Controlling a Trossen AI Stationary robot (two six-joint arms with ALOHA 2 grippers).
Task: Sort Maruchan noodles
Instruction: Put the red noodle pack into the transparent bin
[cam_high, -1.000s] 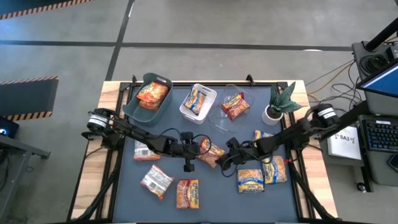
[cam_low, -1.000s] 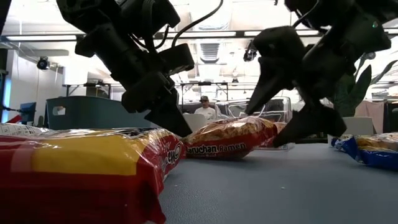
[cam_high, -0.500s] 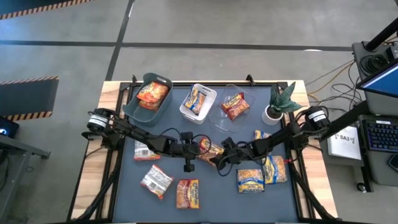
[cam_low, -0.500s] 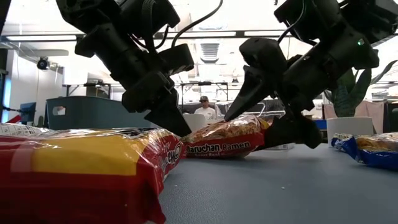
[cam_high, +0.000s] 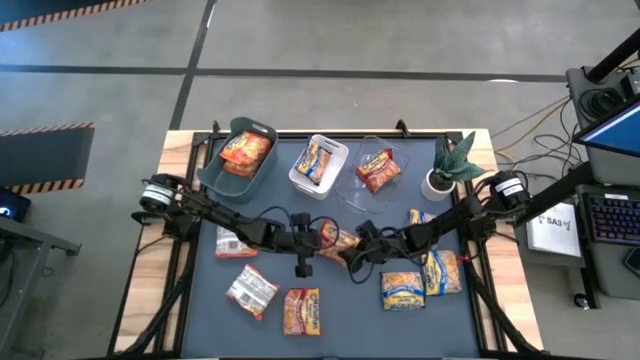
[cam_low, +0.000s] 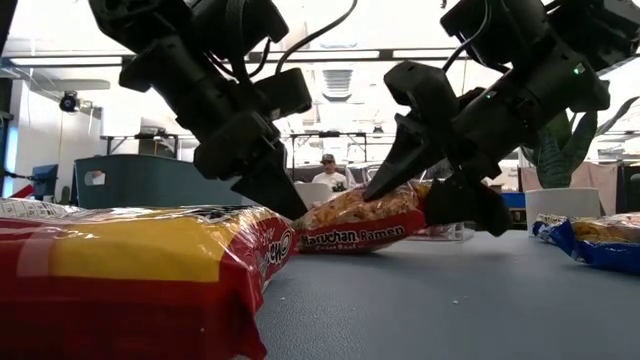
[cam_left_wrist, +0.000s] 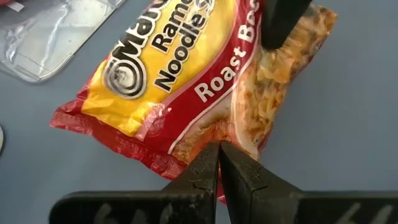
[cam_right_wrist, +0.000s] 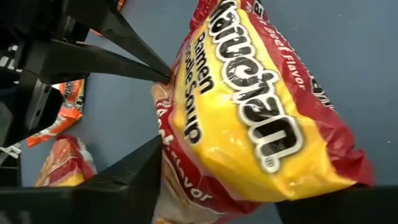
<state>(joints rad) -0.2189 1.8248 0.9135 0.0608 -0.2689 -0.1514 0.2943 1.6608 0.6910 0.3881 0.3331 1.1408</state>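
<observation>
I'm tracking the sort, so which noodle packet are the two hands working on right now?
The red-and-yellow roast beef packet at the table's middle. It alone sits between the hands: the shut left hand touches one end, and the right hand straddles the other.

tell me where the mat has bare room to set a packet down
Bare mat lies along the near edge between the orange-red packet and the blue-and-yellow packets. A smaller patch sits below the grey-green bin. The middle is crowded: the left gripper and right gripper meet over the roast beef packet.
</observation>
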